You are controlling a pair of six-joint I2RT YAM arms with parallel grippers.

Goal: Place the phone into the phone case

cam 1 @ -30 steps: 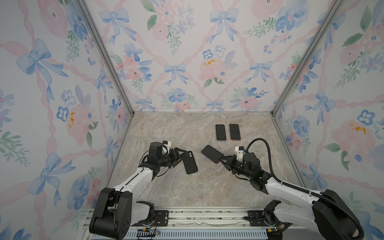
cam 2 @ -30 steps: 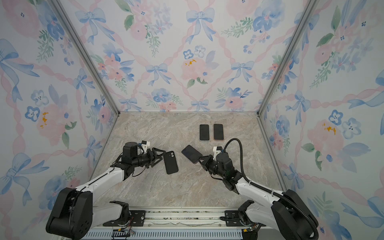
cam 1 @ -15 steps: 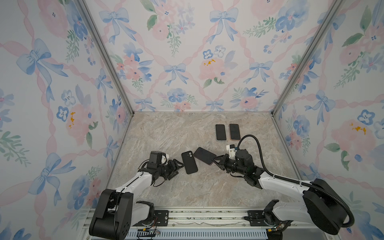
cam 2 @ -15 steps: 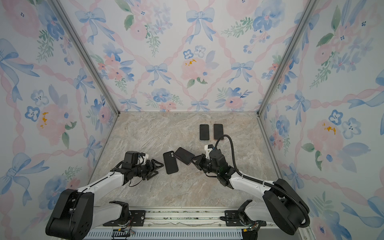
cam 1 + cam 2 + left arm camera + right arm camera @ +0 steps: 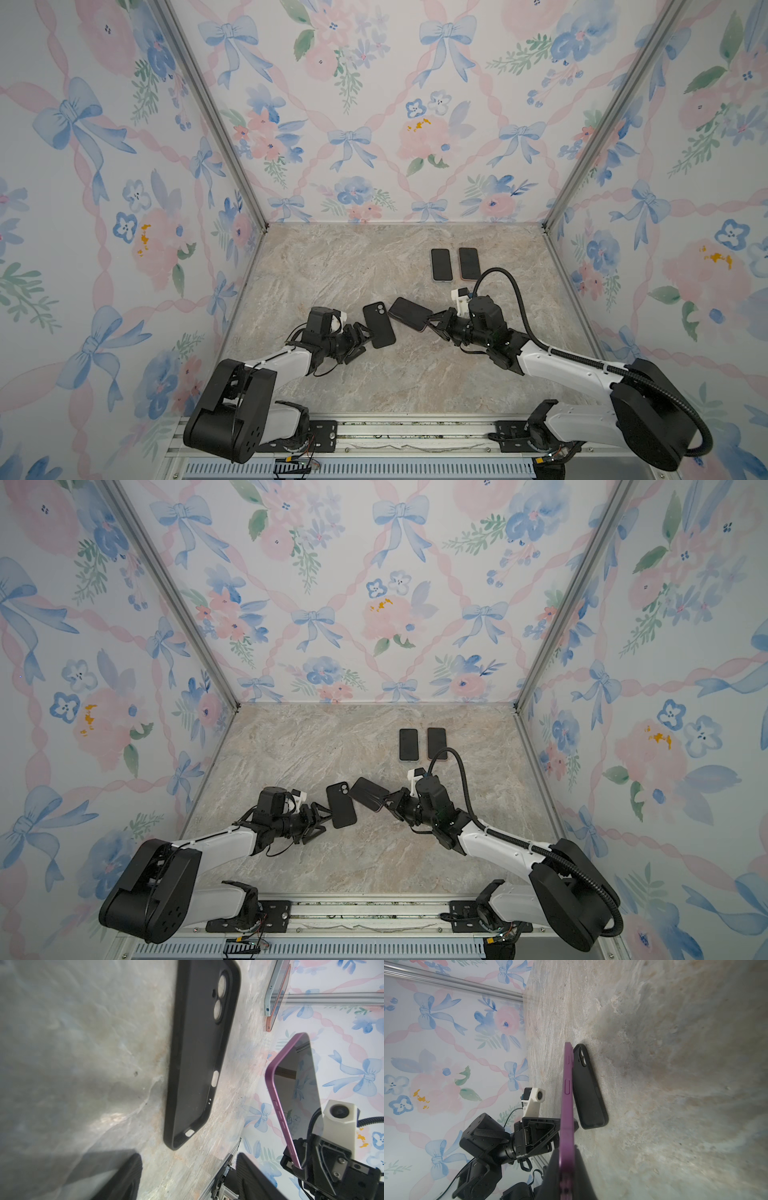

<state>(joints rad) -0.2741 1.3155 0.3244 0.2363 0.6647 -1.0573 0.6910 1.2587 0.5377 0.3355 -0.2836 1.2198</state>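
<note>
The black phone case (image 5: 378, 325) (image 5: 341, 805) lies flat on the marble table, open side up, camera cutout at its far end. My left gripper (image 5: 360, 337) (image 5: 321, 818) is open just left of the case's near half, with nothing between its fingers (image 5: 128, 1172). My right gripper (image 5: 434, 322) (image 5: 390, 803) is shut on one end of the phone (image 5: 409, 313) (image 5: 369, 793), which has a purple rim and a dark screen. The phone is held tilted above the table, its free end close to the case's far right corner (image 5: 580, 1051). Whether they touch, I cannot tell.
Two more phones (image 5: 441, 264) (image 5: 469, 263) lie side by side at the back right, near the right arm's cable (image 5: 505, 282). Flowered walls close in the table (image 5: 353, 270) on three sides. A metal rail (image 5: 415, 432) runs along the front edge.
My left gripper has come down beside the case, which still lies on the table, and has opened wider. My right gripper has carried the phone leftward up to the case.
</note>
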